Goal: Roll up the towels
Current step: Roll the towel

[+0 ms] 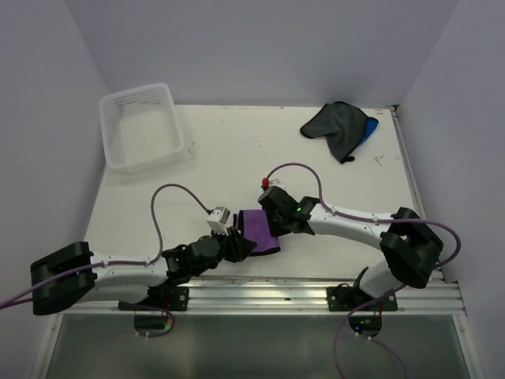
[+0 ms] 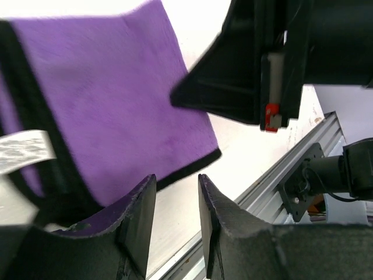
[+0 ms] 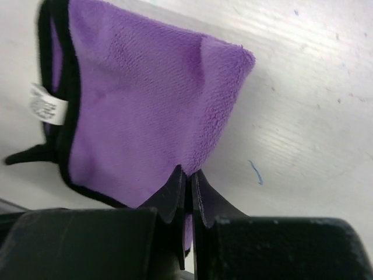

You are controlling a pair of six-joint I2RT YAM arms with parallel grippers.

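The purple towel (image 1: 258, 230), black-edged and folded, lies near the table's front edge between my two grippers. My right gripper (image 1: 272, 212) is at its far right side; in the right wrist view the jaws (image 3: 188, 172) are shut on the purple towel (image 3: 145, 111), pinching its edge. My left gripper (image 1: 237, 241) is at the towel's near left side; in the left wrist view it (image 2: 176, 185) is open and empty just past the purple towel's (image 2: 111, 99) hem. The dark grey towel (image 1: 335, 125) lies crumpled at the back right over the blue towel (image 1: 371, 128).
The clear plastic tub (image 1: 142, 126) stands at the back left. The table's metal front rail (image 1: 316, 292) runs under the arm bases. White walls close in the left, back and right.
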